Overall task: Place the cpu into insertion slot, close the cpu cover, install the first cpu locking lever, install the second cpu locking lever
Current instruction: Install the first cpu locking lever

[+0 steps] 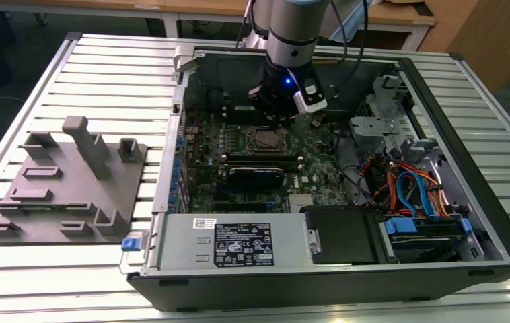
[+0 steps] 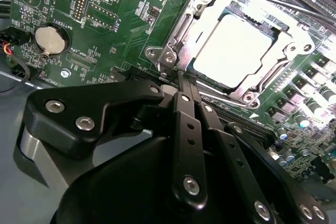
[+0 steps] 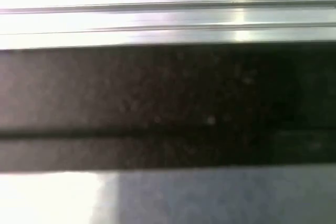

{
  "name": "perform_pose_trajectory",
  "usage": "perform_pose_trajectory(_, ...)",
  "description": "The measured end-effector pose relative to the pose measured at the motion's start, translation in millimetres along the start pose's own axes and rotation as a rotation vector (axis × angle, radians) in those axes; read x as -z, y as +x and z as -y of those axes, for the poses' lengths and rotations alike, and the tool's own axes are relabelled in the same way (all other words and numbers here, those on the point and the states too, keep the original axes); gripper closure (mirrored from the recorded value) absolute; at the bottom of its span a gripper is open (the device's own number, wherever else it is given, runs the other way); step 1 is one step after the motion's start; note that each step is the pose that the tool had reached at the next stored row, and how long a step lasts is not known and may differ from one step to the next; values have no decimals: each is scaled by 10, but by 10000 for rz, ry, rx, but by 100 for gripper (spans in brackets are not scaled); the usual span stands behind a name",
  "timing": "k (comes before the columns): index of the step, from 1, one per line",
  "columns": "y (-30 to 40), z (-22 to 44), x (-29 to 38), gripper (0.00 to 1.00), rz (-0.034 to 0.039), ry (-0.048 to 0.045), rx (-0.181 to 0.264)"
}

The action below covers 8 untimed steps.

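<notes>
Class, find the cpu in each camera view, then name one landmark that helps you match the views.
Exterior view: the cpu, mid-board on the green motherboard.
Second wrist view: the cpu, a bright square framed by the cpu cover.
First wrist view: cannot tell; pale metal slats, a dark band.
Shared landmark: the green motherboard.

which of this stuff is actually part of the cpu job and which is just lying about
Job: cpu, seated under the closed cpu cover; gripper by its corner.
Lying about: grey power supply box, coin battery, grey fixture block, blue and orange cables.
</notes>
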<state>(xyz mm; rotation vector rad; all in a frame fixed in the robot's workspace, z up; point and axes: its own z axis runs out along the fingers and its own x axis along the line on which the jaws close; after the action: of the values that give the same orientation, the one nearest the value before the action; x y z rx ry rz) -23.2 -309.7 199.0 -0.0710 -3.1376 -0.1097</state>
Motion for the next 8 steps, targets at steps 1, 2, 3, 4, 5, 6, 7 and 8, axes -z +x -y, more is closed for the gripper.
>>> perform_pose_trajectory(1,0,0,6,89,-2,2,0)
perform_pose_trajectory(2,0,0,6,89,-2,1,0)
perform_pose_trajectory(3,0,0,6,89,-2,1,0)
perform_pose_trajectory(4,0,0,6,89,-1,13,1)
perform_pose_trajectory(5,0,0,6,89,0,35,0)
perform_pose_trajectory(6,0,0,3,89,-1,55,1)
perform_pose_trajectory(7,0,1,-3,89,-1,79,0)
perform_pose_trajectory(8,0,1,-8,89,0,102,0)
